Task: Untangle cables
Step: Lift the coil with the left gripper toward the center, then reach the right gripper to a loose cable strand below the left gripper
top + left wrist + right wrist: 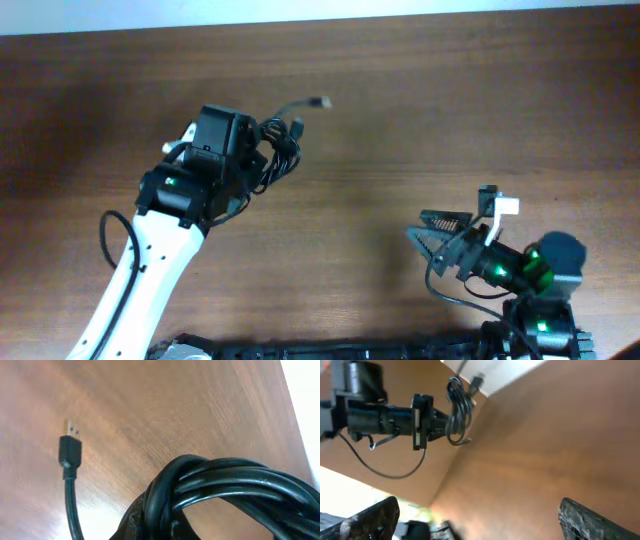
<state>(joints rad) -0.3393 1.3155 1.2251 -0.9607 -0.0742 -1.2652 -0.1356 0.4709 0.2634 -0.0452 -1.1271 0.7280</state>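
Our left pincer (262, 158) is clamped on the cables (283, 148), a knotted black bundle held above the bench (420, 120), left of centre and nearer the far edge. One plug (320, 102) sticks out sideways. Our right pincer (428, 238) hangs spread and empty near the front right corner.

One table (420, 120). Two arms: left arm (140, 270), white, and right arm (545, 275), dark at the wrist. Two grippers, one per arm: left gripper (262, 165) and right gripper (432, 236). Two fingers (370, 520) in the right wrist view. One bundle of cables (280, 150) (cannot tell how many separate cords run through the knot). Two ends sticking out of it from overhead: one pale plug (319, 101), one dark plug (297, 127). A single plug only in the left wrist view, beside roughly four glossy strands.
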